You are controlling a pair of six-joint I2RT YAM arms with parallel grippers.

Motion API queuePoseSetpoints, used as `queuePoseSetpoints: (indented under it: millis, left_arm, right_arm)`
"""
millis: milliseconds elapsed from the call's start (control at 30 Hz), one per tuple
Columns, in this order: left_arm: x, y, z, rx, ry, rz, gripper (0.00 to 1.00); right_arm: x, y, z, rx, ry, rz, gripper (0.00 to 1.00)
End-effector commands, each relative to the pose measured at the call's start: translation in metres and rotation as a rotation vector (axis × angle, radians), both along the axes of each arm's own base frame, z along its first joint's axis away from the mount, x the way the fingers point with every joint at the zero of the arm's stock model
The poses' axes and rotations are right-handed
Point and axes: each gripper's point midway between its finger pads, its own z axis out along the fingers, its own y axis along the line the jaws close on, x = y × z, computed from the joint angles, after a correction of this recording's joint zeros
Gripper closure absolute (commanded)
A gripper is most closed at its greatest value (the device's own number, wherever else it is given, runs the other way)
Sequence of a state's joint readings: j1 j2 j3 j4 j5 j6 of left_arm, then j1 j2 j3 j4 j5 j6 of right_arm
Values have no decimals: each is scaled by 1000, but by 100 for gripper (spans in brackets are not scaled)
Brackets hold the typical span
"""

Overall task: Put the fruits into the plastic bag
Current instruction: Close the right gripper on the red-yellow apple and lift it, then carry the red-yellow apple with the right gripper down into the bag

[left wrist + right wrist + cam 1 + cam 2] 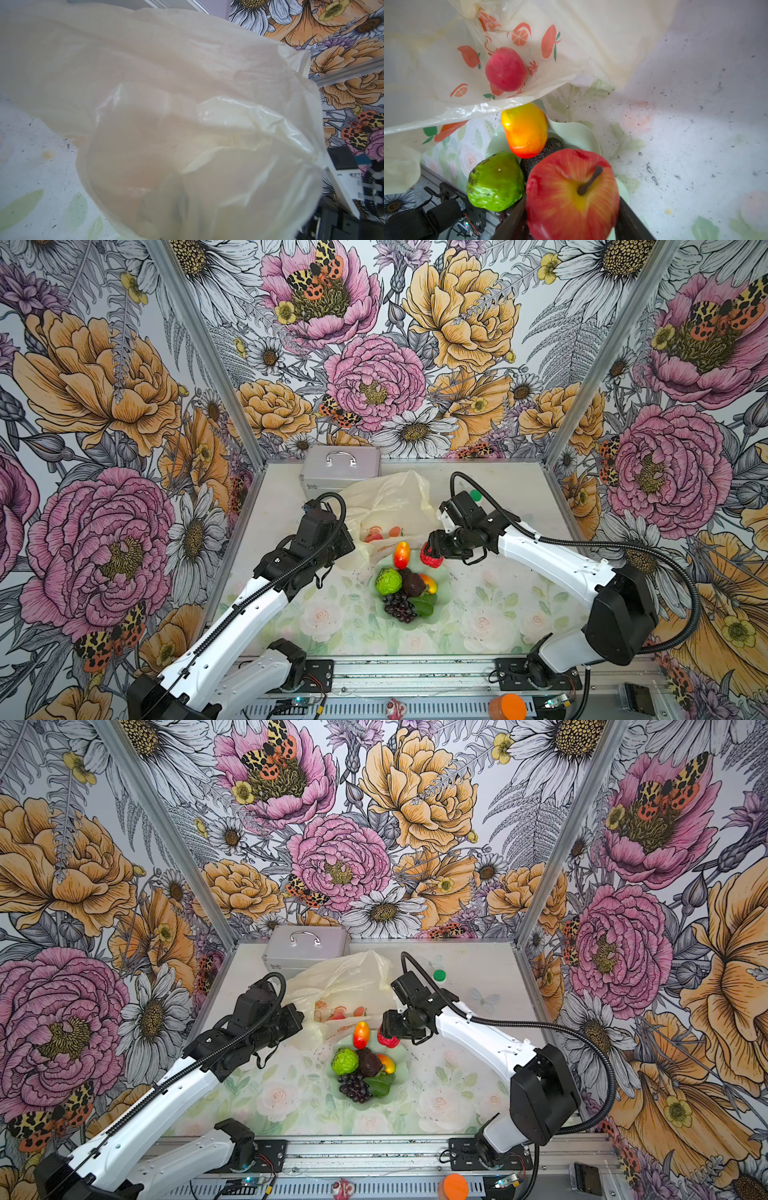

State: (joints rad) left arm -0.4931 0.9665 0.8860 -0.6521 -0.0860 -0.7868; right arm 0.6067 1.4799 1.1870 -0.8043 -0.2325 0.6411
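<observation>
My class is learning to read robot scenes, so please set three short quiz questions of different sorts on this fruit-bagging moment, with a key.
1. True or false: a pink-red fruit lies inside the plastic bag.
2. What does the right hand grip? A) green bumpy ball B) red apple C) orange-yellow mango
3. Which fruit in the pale green bowl lies nearest the arms' bases?
Key: 1 true; 2 B; 3 the grape bunch.
</observation>
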Motion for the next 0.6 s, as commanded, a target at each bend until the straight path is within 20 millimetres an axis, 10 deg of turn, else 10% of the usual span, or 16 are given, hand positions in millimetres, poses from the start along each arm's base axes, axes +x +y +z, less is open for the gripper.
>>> queuePoseSetpoints:
  millis: [0,567]
  left_arm:
    - [-1,-2,-2,-19,-3,-10,100]
    - [-4,2,2,-37,-18,10,100]
  right_arm:
    - [-1,-3,25,72,-30,-39,40]
    - [25,16,152,413,-239,-94,39]
